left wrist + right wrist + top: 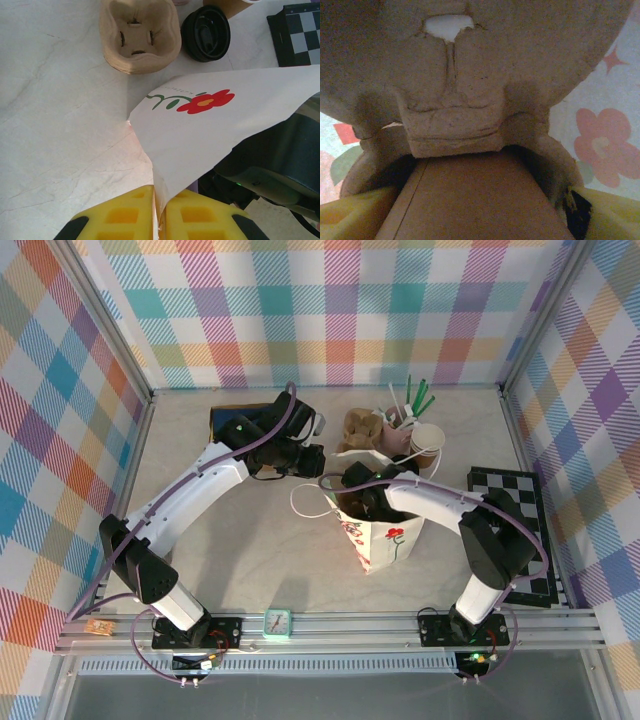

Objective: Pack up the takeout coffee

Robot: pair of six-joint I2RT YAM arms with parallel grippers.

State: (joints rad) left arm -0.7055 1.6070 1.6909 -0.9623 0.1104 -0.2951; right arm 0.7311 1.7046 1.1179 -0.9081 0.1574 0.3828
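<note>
Pinching the rim of the paper bag [210, 135], the left gripper [160, 192] is closed flat on the paper. The right gripper [485, 202], jaws wide, clasps the takeout coffee [475, 195] by its brown sides inside the bag, against a pulp carrier [455, 125].

Pastel plaid-patterned walls [330, 310] enclose three sides of pale marbled counter [250, 560]. Grey aluminium rail [350, 625] borders near edge. Lighting even.

Left arm [190, 495] and right arm [440, 505] bend inward toward each other.
Left gripper [159, 197] pinches the bag [210, 130] rim; right gripper [480, 212], spread wide, clasps a brown cup [480, 187].
</note>
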